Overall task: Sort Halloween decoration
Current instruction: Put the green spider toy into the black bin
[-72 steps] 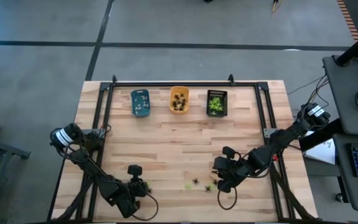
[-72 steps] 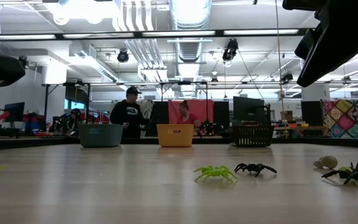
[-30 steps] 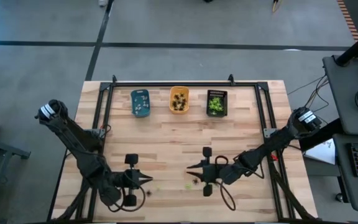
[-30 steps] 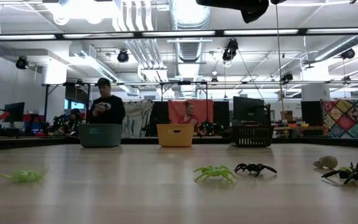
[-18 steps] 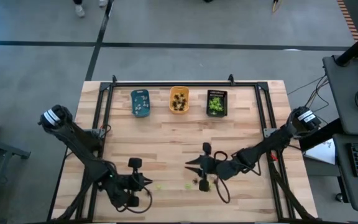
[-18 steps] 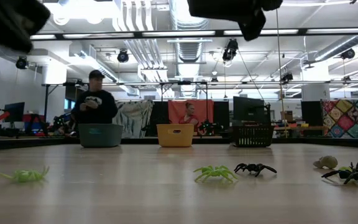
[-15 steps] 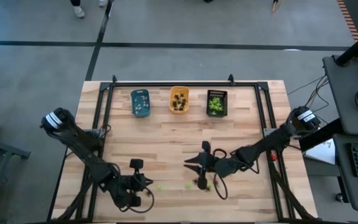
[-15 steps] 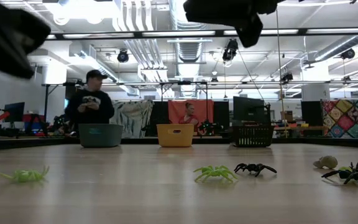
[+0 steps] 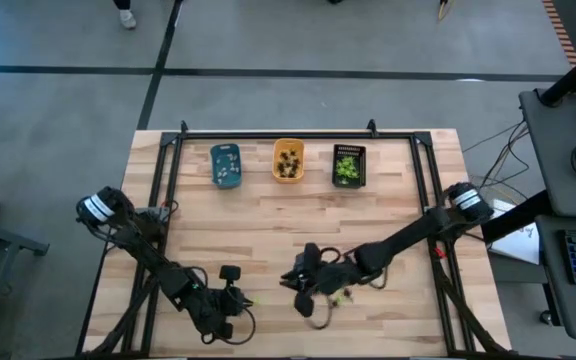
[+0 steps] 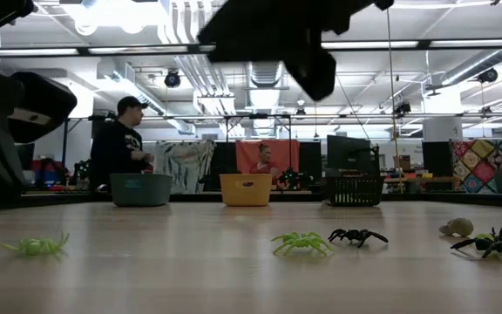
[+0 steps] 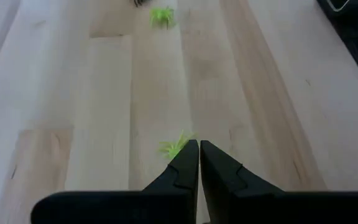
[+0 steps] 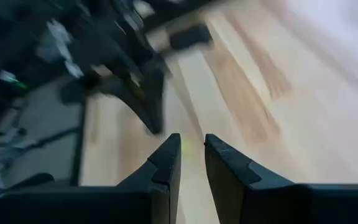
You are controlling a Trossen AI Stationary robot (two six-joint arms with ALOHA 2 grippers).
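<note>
Wooden table (image 9: 268, 230); three trays in a row at the far edge — blue tray (image 9: 225, 165) with pale figures, orange tray (image 9: 288, 161) with dark ones, black tray (image 9: 348, 165) with green ones; loose spiders lie on the near half.

Left gripper (image 9: 240, 298) is low at the near-left, fingers pressed together, nothing between them; wrist view shows the tips (image 11: 198, 151) just behind a green spider (image 11: 175, 146), at or very near its legs — contact can't be told; a second green spider (image 11: 161, 15) lies farther ahead on the boards.

Right gripper (image 9: 286, 279) sits near the table's middle-near area, pointing toward the left arm; fingers (image 12: 166, 155) stand slightly apart with bare wood showing in the gap, nothing held; left arm's gripper shows blurred beyond them.

Low view: one green spider (image 10: 33, 247) at left; another green (image 10: 301, 242) just beside a black spider (image 10: 357, 235) mid-table; pale figure (image 10: 457, 228) and a larger black spider (image 10: 495, 243) at right; a person (image 10: 118, 144) stands behind the blue tray.
</note>
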